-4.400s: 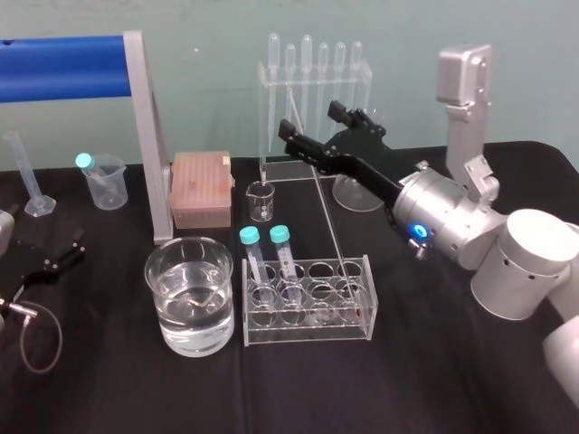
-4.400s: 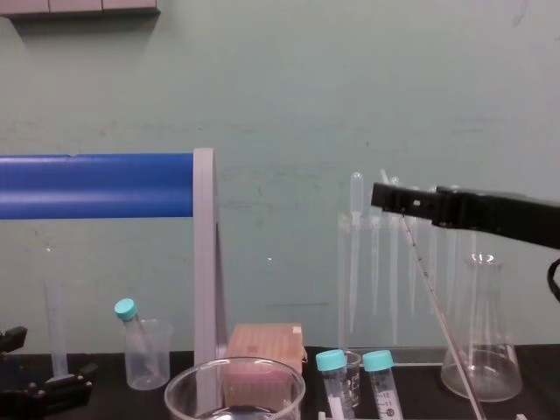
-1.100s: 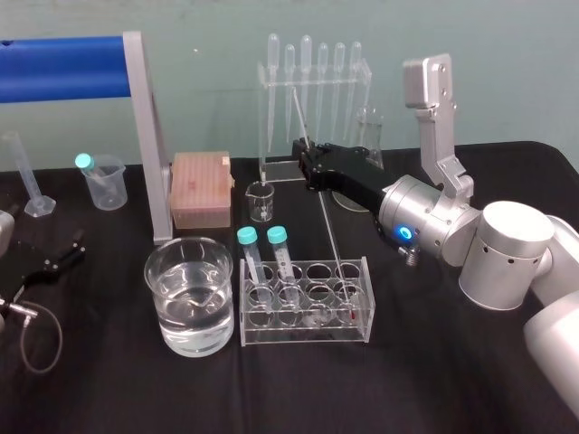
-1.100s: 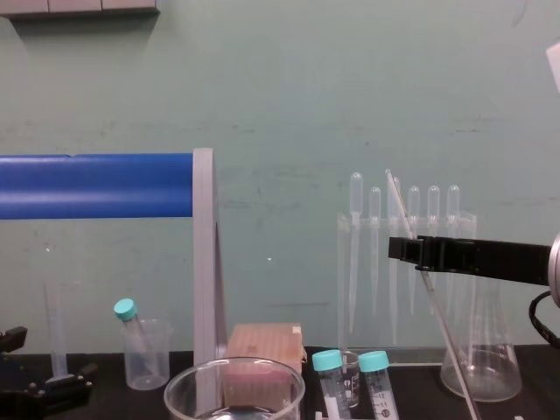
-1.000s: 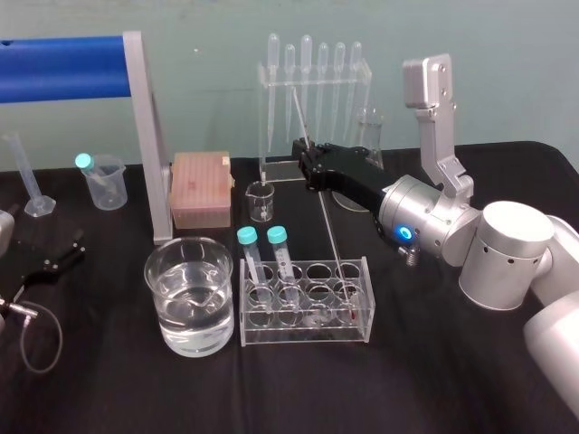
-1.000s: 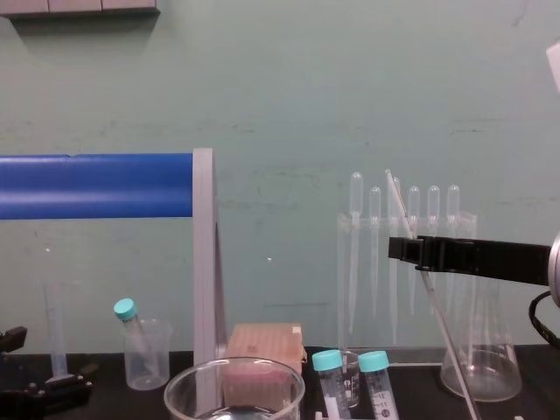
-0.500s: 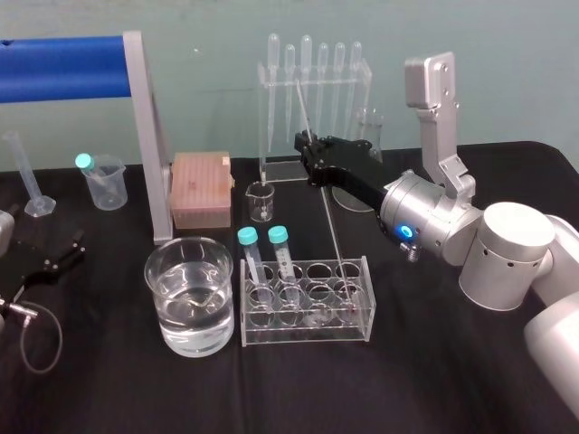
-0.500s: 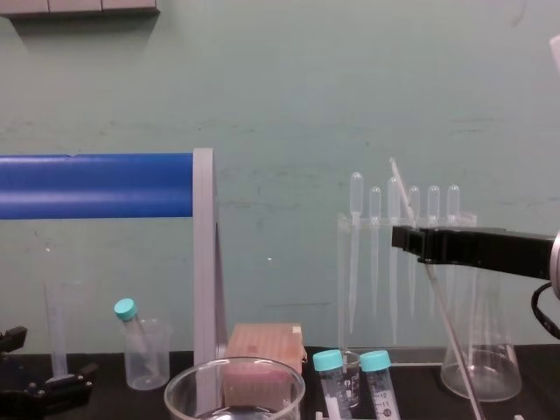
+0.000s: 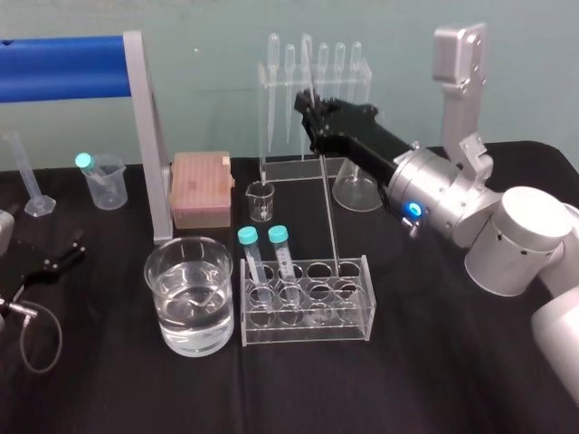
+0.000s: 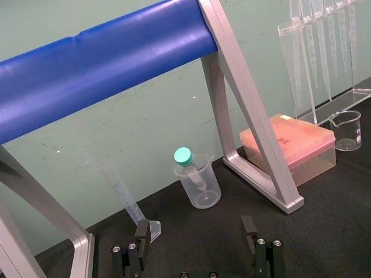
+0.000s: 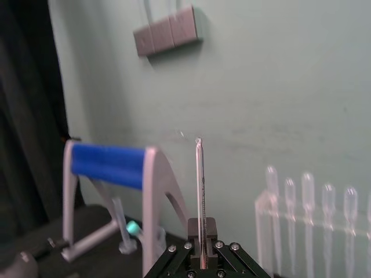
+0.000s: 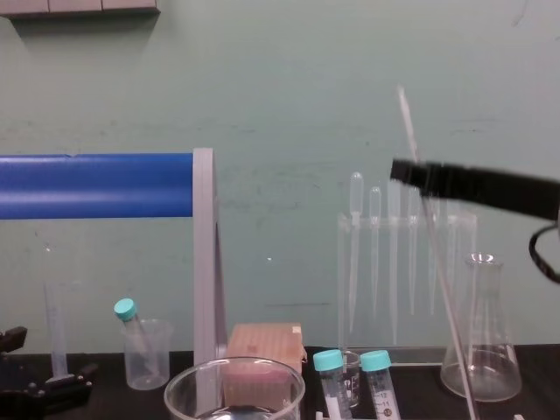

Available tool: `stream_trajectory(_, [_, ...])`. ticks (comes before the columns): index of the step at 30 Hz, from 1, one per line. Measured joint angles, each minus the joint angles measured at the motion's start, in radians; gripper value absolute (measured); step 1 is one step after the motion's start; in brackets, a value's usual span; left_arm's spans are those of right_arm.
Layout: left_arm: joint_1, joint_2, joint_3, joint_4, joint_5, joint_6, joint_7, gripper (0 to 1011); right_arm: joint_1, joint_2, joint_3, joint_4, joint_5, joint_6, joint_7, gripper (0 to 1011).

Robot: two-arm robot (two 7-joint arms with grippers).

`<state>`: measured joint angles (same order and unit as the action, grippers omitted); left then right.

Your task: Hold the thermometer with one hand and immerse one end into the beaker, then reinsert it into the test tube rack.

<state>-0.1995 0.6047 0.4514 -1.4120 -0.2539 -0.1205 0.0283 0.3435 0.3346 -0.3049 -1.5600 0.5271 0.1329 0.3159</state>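
Right gripper (image 9: 308, 107) clamped on thermometer (image 9: 327, 199) near its upper end, above rack (image 9: 358, 303). Rod tilted, lower tip at rack top by right-end holes. Cannot tell whether it is clear of hole. Step looks like lift-out; dip not begun. Next: raise till tip clears, carry left past capped tubes (image 9: 280, 249), lower tip into beaker (image 9: 150, 264). Left gripper (image 9: 59, 259) parked far left, fingers apart.

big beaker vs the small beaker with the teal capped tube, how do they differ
The big beaker is wider and about half full of water; the small beaker holds a leaning teal-capped tube. The big beaker stands beside the test tube rack; the small beaker sits farther back on the left. Both stand upright on the black cloth.
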Motion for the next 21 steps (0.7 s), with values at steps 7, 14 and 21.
stream_trajectory(7, [0.0,0.0,0.0,0.0,0.0,0.0,0.0,1008,0.026,-0.005,0.018,-0.036,0.065,-0.045,0.047,53])
stream_trajectory(14, [0.0,0.0,0.0,0.0,0.0,0.0,0.0,1008,0.068,-0.019,0.011,-0.027,0.105,-0.117,0.101,53])
stream_trajectory(21, [0.0,0.0,0.0,0.0,0.0,0.0,0.0,1008,0.127,-0.046,-0.023,0.021,0.155,-0.18,0.189,53])
